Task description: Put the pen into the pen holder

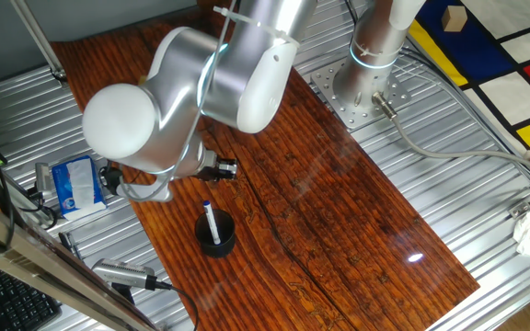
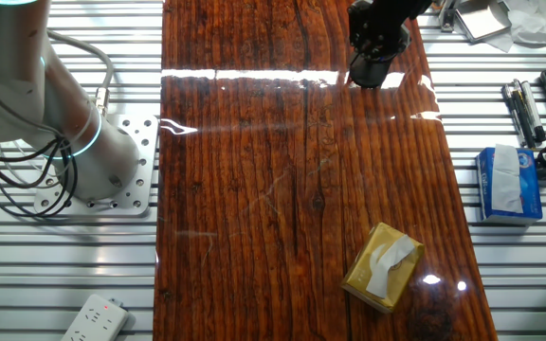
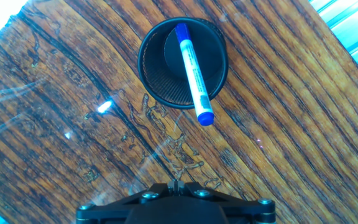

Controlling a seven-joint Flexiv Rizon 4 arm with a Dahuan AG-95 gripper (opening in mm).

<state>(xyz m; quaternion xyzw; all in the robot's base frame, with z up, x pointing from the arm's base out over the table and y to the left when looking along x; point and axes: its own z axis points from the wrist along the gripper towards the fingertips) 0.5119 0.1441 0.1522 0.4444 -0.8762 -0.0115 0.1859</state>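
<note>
The black pen holder [image 3: 156, 73] stands upright on the wooden table, at the top centre of the hand view. The white pen [image 3: 191, 70] with blue cap and blue end stands in it, leaning on the rim, its blue end sticking out over the near-right edge. One fixed view shows the same: the pen [image 1: 210, 221] slants up out of the cup [image 1: 217, 237]. My gripper [image 3: 174, 185] sits above and beside the cup, apart from the pen, fingers closed together and empty. In one fixed view the hand [image 1: 217, 168] is up-left of the cup.
A tan cardboard tissue box [image 2: 382, 267] lies near the table's other end. A blue tissue pack [image 1: 74, 184] and a silver-grey tool [image 1: 122, 273] lie off the wood beside the cup. The arm's base [image 1: 366, 83] is bolted at the far side.
</note>
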